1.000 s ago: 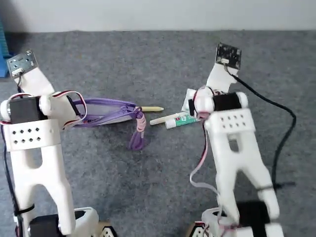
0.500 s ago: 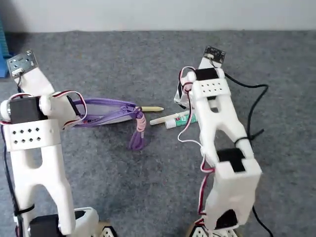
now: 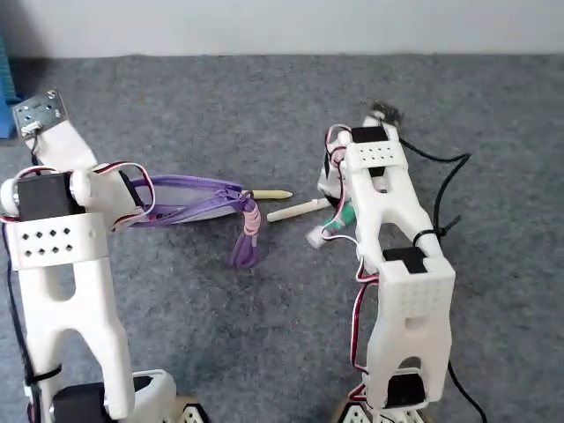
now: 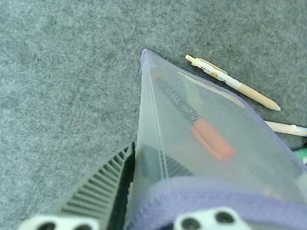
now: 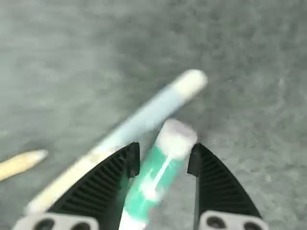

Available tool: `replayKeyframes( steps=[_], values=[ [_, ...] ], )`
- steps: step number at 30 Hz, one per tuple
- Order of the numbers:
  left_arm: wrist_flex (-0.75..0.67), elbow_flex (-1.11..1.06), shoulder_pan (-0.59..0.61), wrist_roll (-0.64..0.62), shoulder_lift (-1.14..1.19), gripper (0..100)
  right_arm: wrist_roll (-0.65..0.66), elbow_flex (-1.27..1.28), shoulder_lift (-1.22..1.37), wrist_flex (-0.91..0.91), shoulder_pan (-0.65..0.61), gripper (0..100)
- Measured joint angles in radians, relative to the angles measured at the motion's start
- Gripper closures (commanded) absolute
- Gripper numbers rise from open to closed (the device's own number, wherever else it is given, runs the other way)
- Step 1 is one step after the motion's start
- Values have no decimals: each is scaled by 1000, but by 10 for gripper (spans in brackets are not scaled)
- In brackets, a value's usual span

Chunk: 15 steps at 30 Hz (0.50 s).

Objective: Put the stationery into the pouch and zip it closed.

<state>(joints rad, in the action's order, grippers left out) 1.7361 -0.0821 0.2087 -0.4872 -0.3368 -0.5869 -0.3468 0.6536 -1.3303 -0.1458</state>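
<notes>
— What's the L gripper (image 4: 144,175) doing?
— Clamping the pouch (image 4: 192,139) by its purple zip edge, fingers closed tight on the fabric. Pouch is stretching away from the fingertips, see-thru, w/ an orange item (image 4: 213,140) lying inside.
— And the rest of the stationery?
— A cream pen w/ a clip (image 4: 235,83) is lying just past the pouch's far side from that gripper; touching it or not, can't tell. A second pale pen (image 4: 288,128) is lying farther out, apart from the pouch.
— R gripper (image 5: 163,151)?
— It's hanging low over the grey mat (image 5: 240,57), fingers partway open, straddling a green-and-white tube (image 5: 158,172). One finger is looking pressed against it, a gap is showing at the other, so I'm not calling it a firm grip. Tube's white cap is poking out just beyond the fingertips; the pale pen is running alongside, outside one finger.
— Pouch zip?
— Can't tell how far it's open. A purple strap (image 3: 247,248) is trailing from the pouch end farthest from the L gripper.
</notes>
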Motion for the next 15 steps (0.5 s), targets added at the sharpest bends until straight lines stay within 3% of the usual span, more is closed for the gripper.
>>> replayKeyframes(
  steps=[4,8,15],
  values=[
    [0,0,0,0,0,988,-3,-2,14,-58,-9,839],
    [0,0,0,0,0,988,-3,-2,14,-121,-3,992],
    [0,0,0,0,0,988,-3,-3,0,-252,-2,991]
  ],
)
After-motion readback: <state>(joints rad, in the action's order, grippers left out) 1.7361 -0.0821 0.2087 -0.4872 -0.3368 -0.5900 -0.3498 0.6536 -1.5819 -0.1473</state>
